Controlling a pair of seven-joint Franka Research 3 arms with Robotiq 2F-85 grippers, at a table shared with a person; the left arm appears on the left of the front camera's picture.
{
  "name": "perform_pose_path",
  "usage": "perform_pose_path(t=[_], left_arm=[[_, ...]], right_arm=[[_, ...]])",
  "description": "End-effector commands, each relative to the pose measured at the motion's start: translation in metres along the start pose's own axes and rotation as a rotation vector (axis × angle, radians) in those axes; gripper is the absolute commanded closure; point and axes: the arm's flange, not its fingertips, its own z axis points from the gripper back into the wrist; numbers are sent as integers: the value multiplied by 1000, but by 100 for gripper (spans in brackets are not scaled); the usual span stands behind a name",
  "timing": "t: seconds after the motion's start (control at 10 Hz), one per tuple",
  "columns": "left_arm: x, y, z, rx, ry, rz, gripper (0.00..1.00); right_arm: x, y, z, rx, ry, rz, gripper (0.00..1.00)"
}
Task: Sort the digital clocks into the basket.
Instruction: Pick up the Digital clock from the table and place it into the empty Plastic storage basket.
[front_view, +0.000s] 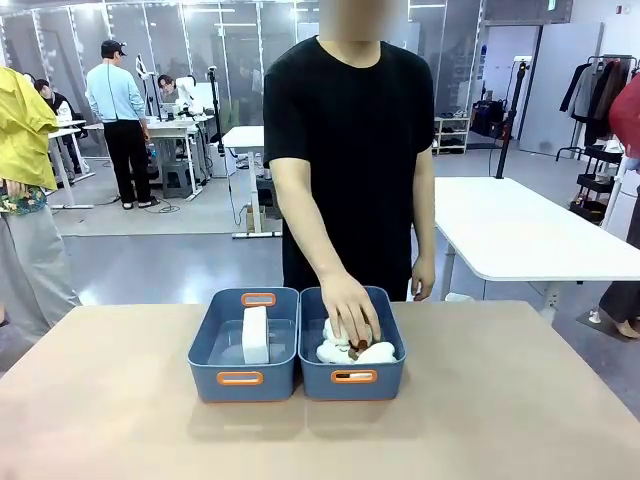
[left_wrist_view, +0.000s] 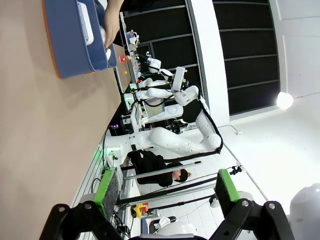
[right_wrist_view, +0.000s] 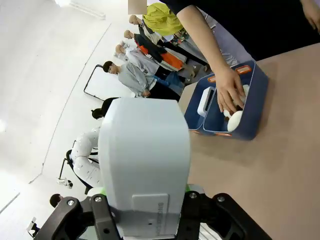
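Note:
In the right wrist view my right gripper (right_wrist_view: 145, 202) is shut on a white digital clock (right_wrist_view: 145, 160), held upright high above the table. Another digital clock (front_view: 256, 334) stands on edge in the left blue basket (front_view: 213, 385); the right wrist view shows this clock (right_wrist_view: 206, 101) too. My left gripper (left_wrist_view: 167, 192) is open with nothing between its green pads (left_wrist_view: 107, 190), and the basket (left_wrist_view: 70, 45) lies far off at the top left of its view. The person's hand (front_view: 350, 308) rests on white plush sheep (front_view: 365, 352) in the right bin (front_view: 385, 385).
The two blue bins stand side by side at the table's far middle, in front of the person. Bare tan tabletop (front_view: 120, 420) lies on all near sides of them. Other tables and people are farther off in the room.

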Motion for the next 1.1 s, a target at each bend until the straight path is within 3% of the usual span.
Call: perform_pose_path(t=[0.0,0.2,0.4,0.5,0.7,0.9,1.0], left_arm=[[4,-2,-1,5,-14,6,0],[4,-2,-1,5,-14,6,0],[4,-2,-1,5,-14,6,0],[4,-2,-1,5,-14,6,0],[4,-2,-1,5,-14,6,0],[4,-2,-1,5,-14,6,0],[4,-2,-1,5,-14,6,0]], right_arm=[[9,2,-8,-14,18,42,100],[14,5,-26,-65,51,18,100],[28,15,-89,-175,153,33,100],[37,20,-141,-234,223,45,100],[42,24,-254,-287,453,82,100],[47,16,-365,-394,549,112,100],[42,14,-416,-384,576,70,100]])
